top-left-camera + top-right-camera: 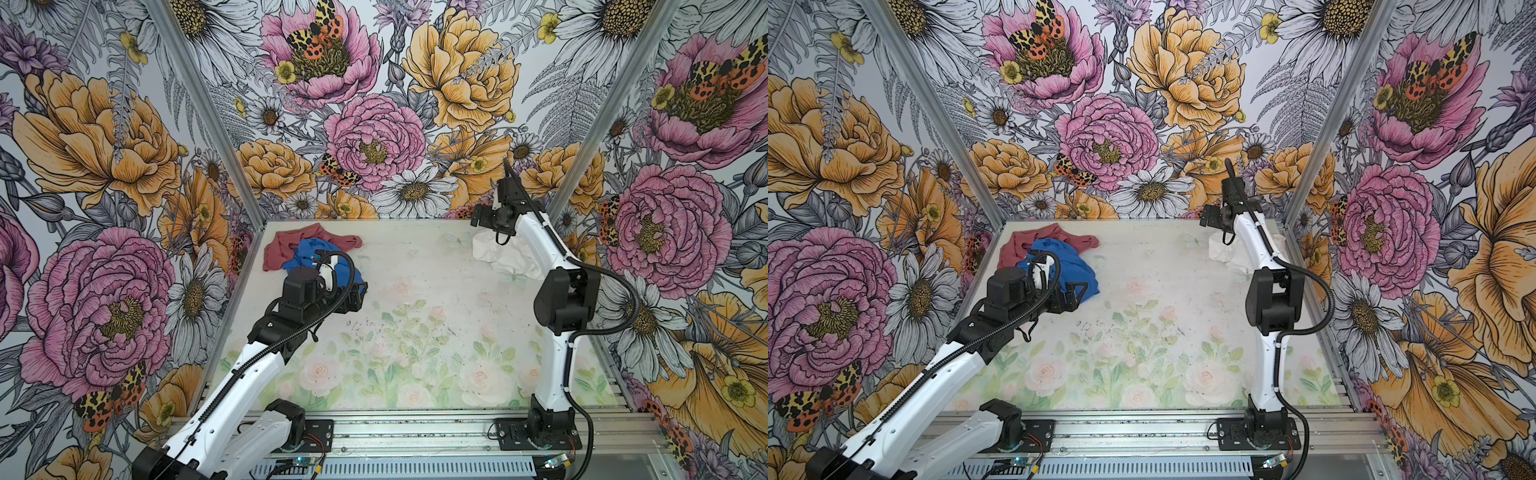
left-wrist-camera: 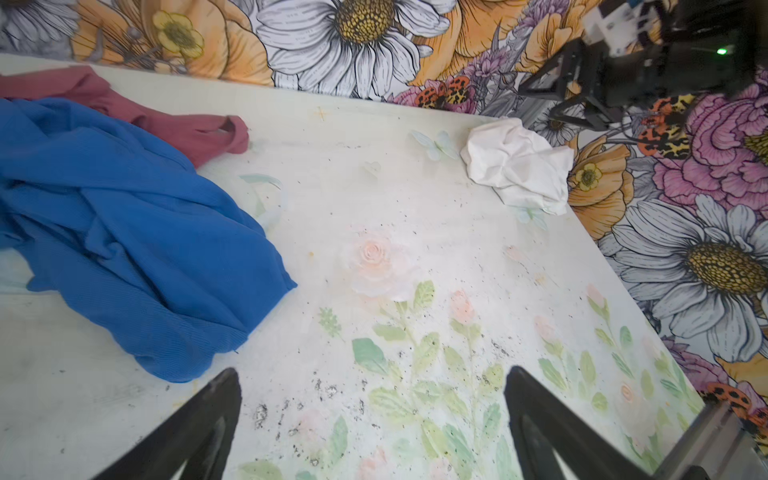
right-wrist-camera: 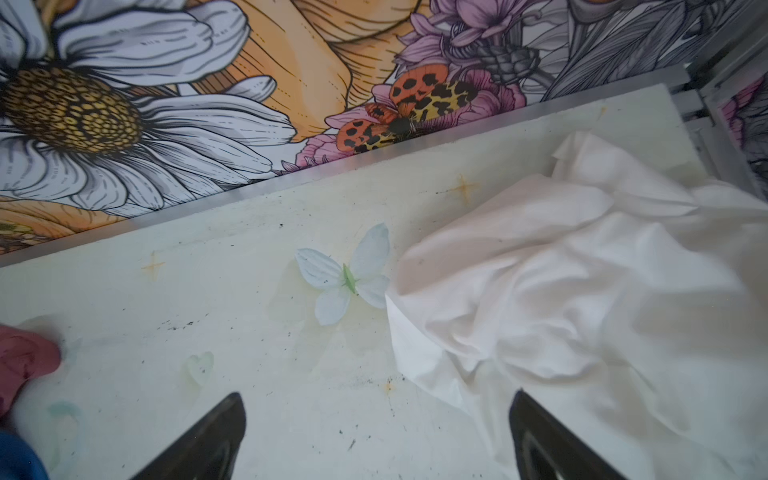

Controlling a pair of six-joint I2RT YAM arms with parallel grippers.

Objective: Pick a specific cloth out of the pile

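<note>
Clock directions are read in the top views from the centre of the table [image 1: 415, 274], with 12 o'clock at its far edge.

White cloth [image 1: 505, 253]: crumpled into a loose heap at about 1–2 o'clock, in the far right corner of the table. It lies alone, well apart from the pile. The right arm [image 1: 534, 245] hides part of it in both top views. In the left wrist view it shows whole. In the right wrist view its hem lies just beside a pale butterfly [image 3: 345, 278] printed on the table.

Pile [image 1: 299, 249]: at about 10–11 o'clock, near the far left corner. The blue cloth [image 1: 1075, 266] lies on top. The dusty-red cloth [image 1: 1034, 235] is under it and spreads out toward 12 o'clock.

Right gripper [image 1: 478, 216]: raised over the 10–11 o'clock edge of the white cloth, clear of the fabric. Its jaws are spread wide in the right wrist view, with bare table between them. One finger [image 3: 552, 436] overlaps the hem in that view. It holds nothing.

Left gripper [image 1: 1075, 293]: raised well over the table at the 4–5 o'clock edge of the blue cloth. Its jaws are wide apart in the left wrist view, with speckled table between them. The blue cloth is just beside one finger [image 2: 199, 419]. It holds nothing.
</note>
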